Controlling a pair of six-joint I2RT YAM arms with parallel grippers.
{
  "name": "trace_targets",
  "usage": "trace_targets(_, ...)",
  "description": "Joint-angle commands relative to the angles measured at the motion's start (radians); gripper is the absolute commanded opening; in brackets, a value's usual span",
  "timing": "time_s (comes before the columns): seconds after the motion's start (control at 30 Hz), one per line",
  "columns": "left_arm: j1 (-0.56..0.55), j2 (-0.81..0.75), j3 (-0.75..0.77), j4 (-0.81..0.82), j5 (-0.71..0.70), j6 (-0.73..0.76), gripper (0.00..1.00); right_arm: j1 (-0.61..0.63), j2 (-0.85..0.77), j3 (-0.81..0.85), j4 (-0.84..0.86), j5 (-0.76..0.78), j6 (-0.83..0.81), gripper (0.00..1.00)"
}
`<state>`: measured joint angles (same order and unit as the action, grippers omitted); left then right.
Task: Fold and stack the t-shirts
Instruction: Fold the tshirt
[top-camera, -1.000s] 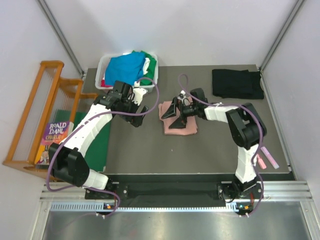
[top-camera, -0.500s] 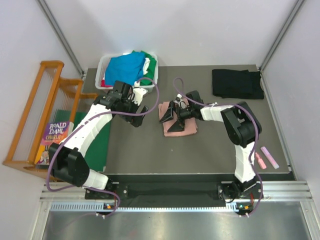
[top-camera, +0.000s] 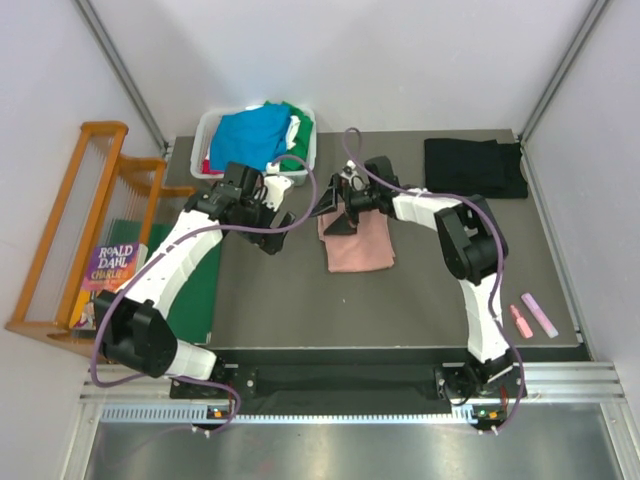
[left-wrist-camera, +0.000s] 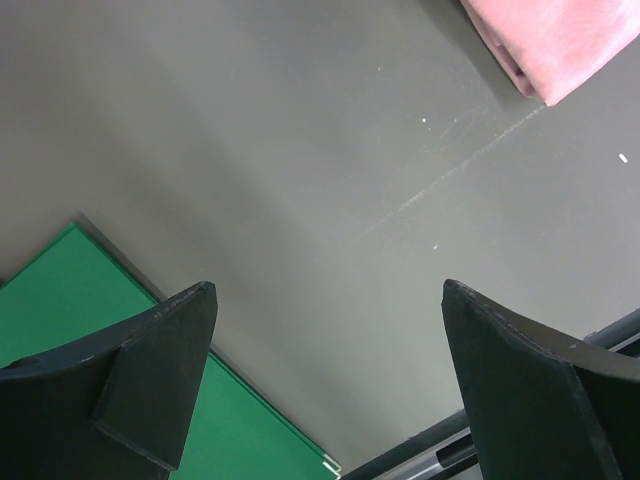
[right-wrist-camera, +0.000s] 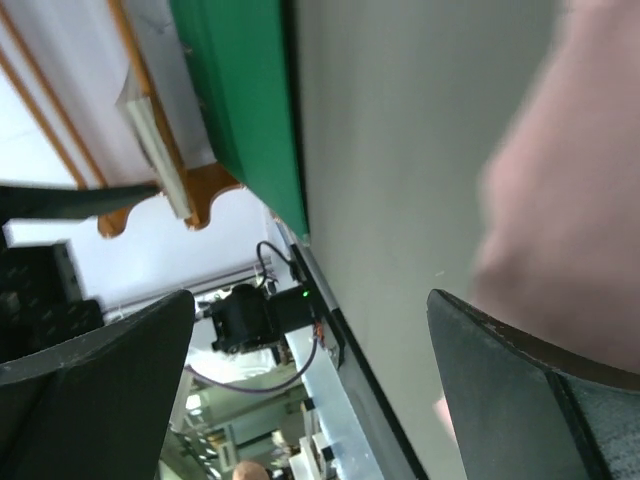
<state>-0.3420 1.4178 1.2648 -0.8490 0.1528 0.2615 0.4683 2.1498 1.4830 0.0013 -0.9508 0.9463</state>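
A folded dusty-pink t-shirt (top-camera: 360, 243) lies in the middle of the grey table; its corner shows in the left wrist view (left-wrist-camera: 560, 45) and it fills the right side of the right wrist view (right-wrist-camera: 570, 200). A folded black t-shirt (top-camera: 474, 166) lies at the back right. Blue, green, white and red shirts are heaped in a white basket (top-camera: 214, 125) at the back left. My right gripper (top-camera: 336, 214) is open and empty over the pink shirt's far left corner. My left gripper (top-camera: 277, 233) is open and empty above bare table, left of the pink shirt.
A flat dark-green board (top-camera: 196, 290) lies at the table's left edge, seen also in the left wrist view (left-wrist-camera: 120, 400). A wooden rack (top-camera: 70, 230) with a book (top-camera: 108, 270) stands off the table's left. Two pink markers (top-camera: 532, 316) lie near the front right.
My right gripper has moved back and left, from over the pink shirt's middle to its far left corner. The left arm has barely moved.
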Motion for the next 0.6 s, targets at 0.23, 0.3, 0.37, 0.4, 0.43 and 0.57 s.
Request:
trace_targets(0.23, 0.017, -0.069, -0.013, 0.034, -0.029, 0.012, 0.99, -0.031, 0.131, -0.03, 0.094, -0.028, 0.046, 1.0)
trace_targets(0.3, 0.018, -0.066, -0.015, 0.031, -0.027, 0.012, 0.99, -0.039, 0.111, 0.011, 0.066, -0.042, 0.043, 1.0)
trace_targets(0.37, 0.02, -0.06, -0.013, 0.03, -0.024, 0.013, 0.99, -0.049, 0.093, 0.093, 0.033, -0.052, 0.031, 1.0)
trace_targets(0.4, 0.02, -0.06, -0.012, 0.028, -0.015, 0.012, 0.99, -0.063, 0.091, 0.126, 0.011, -0.052, 0.026, 1.0)
trace_targets(0.43, 0.02, -0.059, -0.01, 0.027, -0.013, 0.01, 0.99, -0.072, 0.097, 0.157, -0.027, -0.055, 0.023, 1.0)
trace_targets(0.57, 0.02, -0.057, -0.005, 0.027, -0.006, 0.005, 0.99, -0.106, 0.159, 0.29, -0.029, -0.089, 0.063, 1.0)
